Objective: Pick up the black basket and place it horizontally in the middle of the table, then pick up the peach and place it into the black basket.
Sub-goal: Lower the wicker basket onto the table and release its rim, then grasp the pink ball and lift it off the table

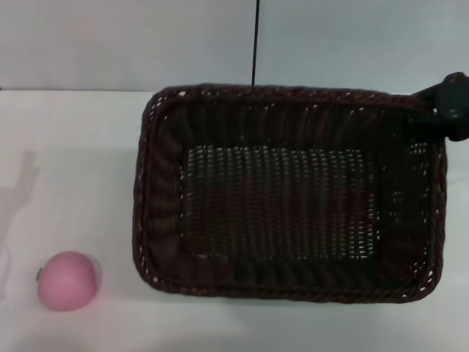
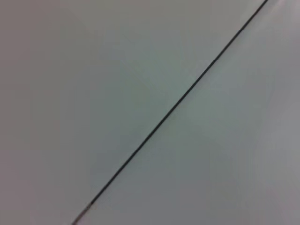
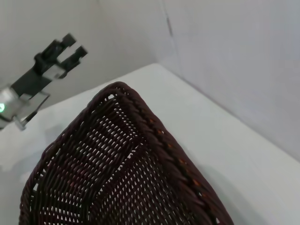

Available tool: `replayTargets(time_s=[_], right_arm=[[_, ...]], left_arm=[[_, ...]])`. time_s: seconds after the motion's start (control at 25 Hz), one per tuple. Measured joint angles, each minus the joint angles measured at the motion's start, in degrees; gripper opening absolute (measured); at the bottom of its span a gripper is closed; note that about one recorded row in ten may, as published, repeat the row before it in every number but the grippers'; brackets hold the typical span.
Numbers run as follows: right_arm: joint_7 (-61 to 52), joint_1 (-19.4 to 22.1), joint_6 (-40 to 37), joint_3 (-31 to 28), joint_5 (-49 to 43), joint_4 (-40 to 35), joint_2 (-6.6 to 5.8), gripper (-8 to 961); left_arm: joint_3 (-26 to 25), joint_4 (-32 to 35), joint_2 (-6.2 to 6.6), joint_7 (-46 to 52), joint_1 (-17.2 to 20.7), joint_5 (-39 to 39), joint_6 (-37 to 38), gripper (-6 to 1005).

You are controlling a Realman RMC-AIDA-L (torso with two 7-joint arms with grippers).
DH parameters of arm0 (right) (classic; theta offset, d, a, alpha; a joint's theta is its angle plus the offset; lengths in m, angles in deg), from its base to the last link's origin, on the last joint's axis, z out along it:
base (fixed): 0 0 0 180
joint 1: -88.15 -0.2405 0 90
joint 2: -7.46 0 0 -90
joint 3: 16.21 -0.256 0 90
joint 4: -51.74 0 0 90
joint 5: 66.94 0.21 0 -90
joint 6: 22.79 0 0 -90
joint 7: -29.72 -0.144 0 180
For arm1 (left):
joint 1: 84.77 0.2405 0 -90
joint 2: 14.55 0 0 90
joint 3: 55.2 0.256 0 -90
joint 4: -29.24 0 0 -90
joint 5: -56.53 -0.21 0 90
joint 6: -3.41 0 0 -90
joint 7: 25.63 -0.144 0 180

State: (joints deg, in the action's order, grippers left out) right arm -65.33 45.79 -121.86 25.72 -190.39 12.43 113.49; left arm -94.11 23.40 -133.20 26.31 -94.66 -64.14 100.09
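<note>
The black basket (image 1: 286, 194) is held over the white table (image 1: 73, 147) by my right gripper, long side across, a little right of the middle, and it holds nothing. Its braided rim runs through the lower part of the right wrist view (image 3: 154, 136). My right gripper (image 1: 448, 110) is at the basket's far right corner, at the rim. The pink peach (image 1: 67, 280) sits on the table near the front left, apart from the basket. My left gripper (image 3: 74, 45) is out of the head view. It shows in the right wrist view, raised above the table beyond the basket, open and empty.
A pale wall with a thin black vertical seam (image 1: 256, 40) stands behind the table. The left wrist view shows only that wall and its seam (image 2: 173, 108). Bare table lies between the peach and the basket.
</note>
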Motion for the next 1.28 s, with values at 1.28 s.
replayTargets(time_s=[1.28], right_arm=[[15.9, 1.2, 19.3, -3.4, 12.8, 6.2, 2.85, 422]], left_arm=[[4.4, -2.3, -0.07, -0.1, 0.5, 0.0, -0.5, 777]])
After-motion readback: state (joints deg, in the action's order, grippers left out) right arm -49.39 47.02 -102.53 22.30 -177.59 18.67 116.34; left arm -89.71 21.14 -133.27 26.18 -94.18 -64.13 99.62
